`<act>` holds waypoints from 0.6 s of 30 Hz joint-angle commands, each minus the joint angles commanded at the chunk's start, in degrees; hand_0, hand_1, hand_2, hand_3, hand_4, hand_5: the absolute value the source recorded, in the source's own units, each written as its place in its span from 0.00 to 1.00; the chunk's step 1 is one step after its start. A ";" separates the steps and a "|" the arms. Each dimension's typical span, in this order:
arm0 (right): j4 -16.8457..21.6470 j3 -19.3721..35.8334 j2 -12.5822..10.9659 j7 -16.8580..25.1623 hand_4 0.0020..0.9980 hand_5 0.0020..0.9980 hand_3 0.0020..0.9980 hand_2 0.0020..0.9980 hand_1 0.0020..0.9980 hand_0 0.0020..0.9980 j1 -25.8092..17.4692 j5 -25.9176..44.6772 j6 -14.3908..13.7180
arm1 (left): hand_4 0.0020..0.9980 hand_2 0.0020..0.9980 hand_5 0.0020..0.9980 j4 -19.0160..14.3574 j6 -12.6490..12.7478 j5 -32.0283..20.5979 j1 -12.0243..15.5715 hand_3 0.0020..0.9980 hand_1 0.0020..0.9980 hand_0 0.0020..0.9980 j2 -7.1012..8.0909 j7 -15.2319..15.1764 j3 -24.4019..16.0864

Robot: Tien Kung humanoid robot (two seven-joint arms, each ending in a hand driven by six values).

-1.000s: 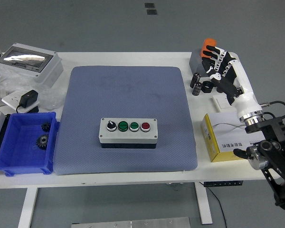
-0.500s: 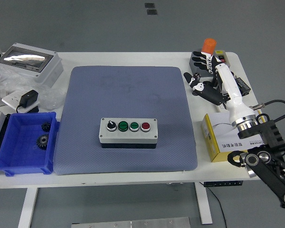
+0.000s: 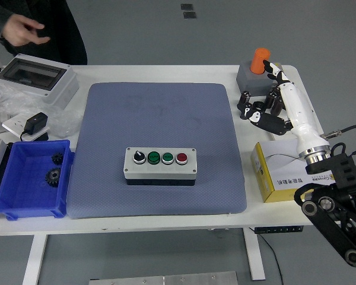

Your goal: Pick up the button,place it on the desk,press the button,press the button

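Observation:
An orange button [image 3: 260,60] stands upright on its grey base [image 3: 249,76] at the table's far right corner. My right hand [image 3: 258,108] hovers just in front of that base with its fingers loosely spread, holding nothing. One white finger [image 3: 276,72] points up beside the orange cap. A grey control box [image 3: 160,165] with a black knob, two green buttons and a red button [image 3: 181,158] lies on the blue-grey mat [image 3: 157,119]. My left arm is out of sight.
A yellow and white carton [image 3: 279,172] lies under my right forearm. A blue bin [image 3: 29,178] with gears sits at the front left, a grey enclosure [image 3: 32,77] and a black adapter [image 3: 35,124] behind it. A person's hand [image 3: 26,32] hovers at the far left.
My right hand has sunk a little by the orange button, still hiding part of its base. A person's arm has appeared at the top left.

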 joint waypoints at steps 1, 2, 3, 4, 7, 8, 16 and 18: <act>-0.35 0.35 0.11 -0.66 0.90 0.39 1.00 0.96 0.91 0.95 -0.13 -1.60 -0.08 | 0.64 0.67 0.88 -0.04 0.02 -0.08 0.03 0.81 0.68 0.71 -0.08 0.10 0.03; -0.58 0.61 0.19 -1.00 0.90 0.39 1.00 0.96 0.91 0.95 -0.23 -2.84 -0.13 | 0.64 0.67 0.88 -0.07 0.03 -0.13 0.04 0.81 0.68 0.71 -0.13 0.17 0.06; -0.84 0.92 0.29 -1.15 0.90 0.39 1.00 0.96 0.91 0.95 -0.38 -4.10 -0.16 | 0.64 0.67 0.88 -0.11 0.04 -0.18 0.07 0.81 0.68 0.71 -0.19 0.27 0.08; -1.06 1.20 0.37 -1.18 0.96 0.45 1.00 0.97 0.93 0.97 -0.51 -5.09 -0.18 | 0.64 0.67 0.88 -0.14 0.05 -0.20 0.09 0.81 0.68 0.71 -0.24 0.34 0.09; -1.51 1.82 0.50 -0.80 0.96 0.45 1.00 0.97 0.93 0.97 -0.82 -5.53 -0.14 | 0.64 0.67 0.88 -0.17 0.08 -0.20 0.12 0.81 0.68 0.71 -0.29 0.43 0.07; -1.61 1.97 0.53 -0.61 0.96 0.45 1.00 0.97 0.93 0.97 -0.90 -5.21 -0.11 | 0.64 0.67 0.88 -0.18 0.08 -0.19 0.11 0.81 0.68 0.71 -0.30 0.44 0.07; -3.10 3.46 1.21 1.64 0.97 0.50 1.00 0.98 0.95 1.00 -1.70 0.44 0.12 | 0.64 0.67 0.88 -0.20 0.01 0.18 0.03 0.81 0.68 0.71 -0.52 0.48 -0.14; -3.28 3.55 1.23 1.87 0.97 0.50 1.00 0.98 0.95 1.00 -1.74 1.13 0.17 | 0.64 0.67 0.88 -0.20 -0.01 0.32 -0.01 0.81 0.68 0.71 -0.60 0.47 -0.20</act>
